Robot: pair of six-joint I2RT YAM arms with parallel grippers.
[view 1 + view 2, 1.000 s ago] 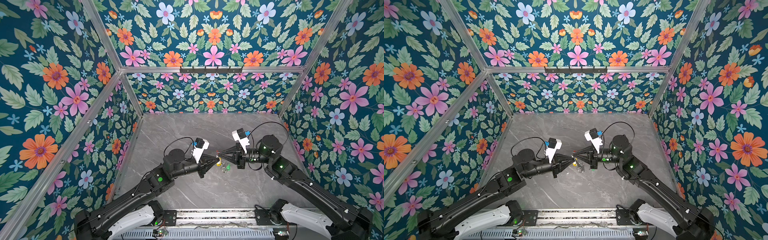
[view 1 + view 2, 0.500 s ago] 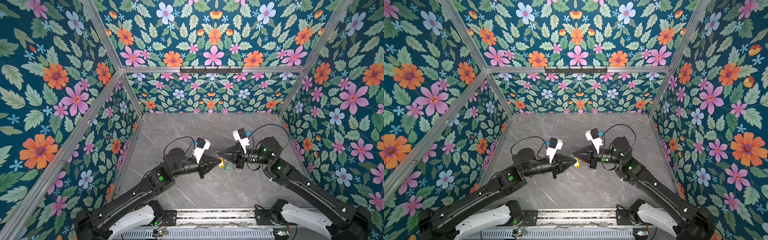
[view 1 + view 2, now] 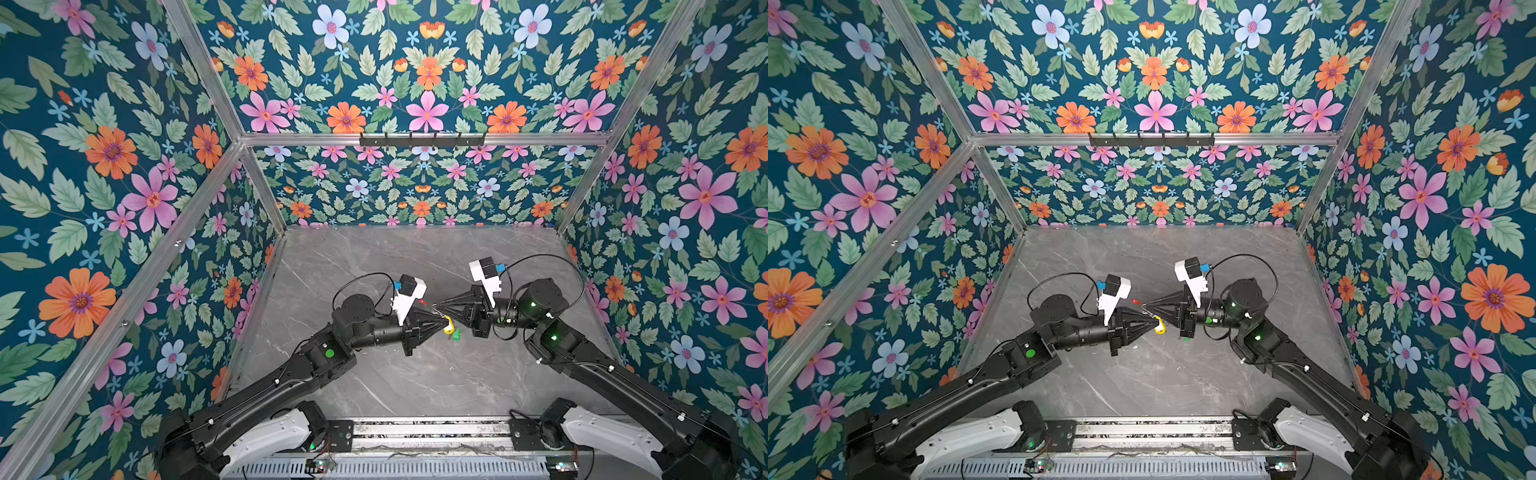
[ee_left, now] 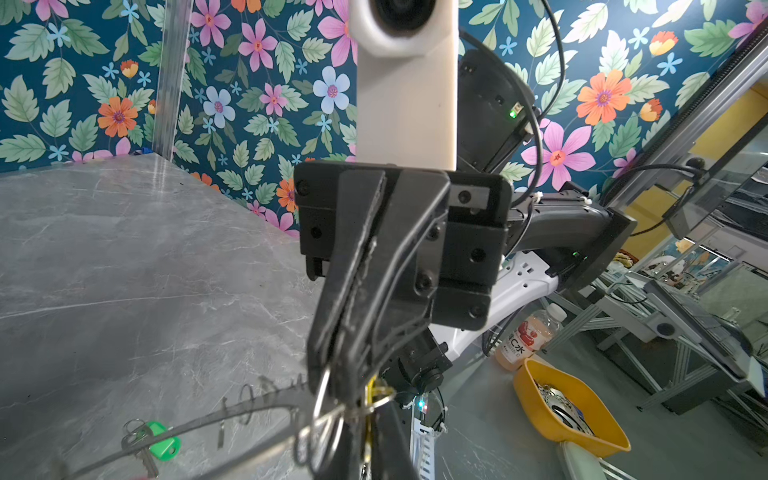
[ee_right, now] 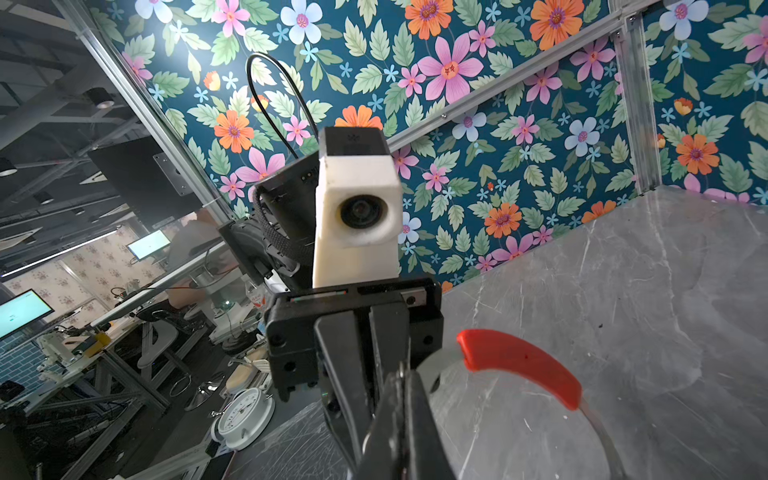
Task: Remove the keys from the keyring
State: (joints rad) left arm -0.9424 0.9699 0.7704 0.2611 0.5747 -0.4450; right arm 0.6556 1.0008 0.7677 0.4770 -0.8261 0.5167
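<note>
Both grippers meet tip to tip above the middle of the table. My right gripper [image 3: 434,306] [image 5: 402,374] is shut on the keyring [image 4: 208,419], a thin dark hoop with a red arc [image 5: 519,365] [image 3: 423,302]. Small silver split rings [image 4: 322,415] bunch at my left gripper's tip. My left gripper [image 3: 444,321] [image 4: 370,453] is shut on the key with the yellow tag [image 3: 447,327] [image 4: 369,401], right by the hoop. The key with the green tag [image 4: 160,434] [image 3: 456,334] lies on the table below, held by neither gripper.
The grey marble table [image 3: 415,374] is boxed in by floral walls at the back and both sides. A black hook rail [image 3: 422,139] runs along the back wall. Outside the open front stand a yellow bin [image 4: 569,407], a bottle [image 4: 525,336] and a white clock [image 5: 245,415].
The yellow tag has come out into plain sight at my left gripper's tip. The left wrist has shifted slightly. Both grippers stay shut.
</note>
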